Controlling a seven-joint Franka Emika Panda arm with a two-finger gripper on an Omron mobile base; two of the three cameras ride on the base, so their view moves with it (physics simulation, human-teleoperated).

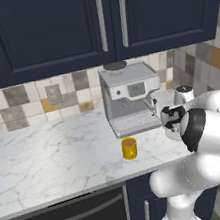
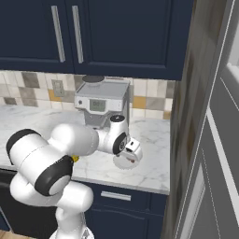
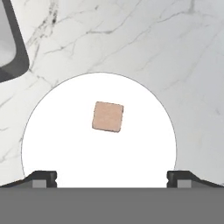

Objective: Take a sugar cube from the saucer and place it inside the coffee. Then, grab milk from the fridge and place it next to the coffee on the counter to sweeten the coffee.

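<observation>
You have one gripper, the black two-finger one on the white arm [image 3: 112,180], with its two fingertips [image 3: 45,178] spread wide apart and nothing between them. In the hand view it hovers over one round white saucer [image 3: 65,131], one fingertip toward each side of the plate.

On that saucer you can count one sugar cube, a small pale pinkish-tan block [image 3: 108,117]. It lies flat, a little off the plate's middle, and the fingertips are apart from it.

You have one yellow-orange cylindrical mug of brown coffee [image 1: 129,148], upright near the front edge of the white marble counter with grey veins [image 1: 59,156]. One silver-grey espresso machine with a small display [image 1: 130,98] stands behind the mug; in the right base view, the saucer sits to the right of the machine and nearer the front edge.
</observation>
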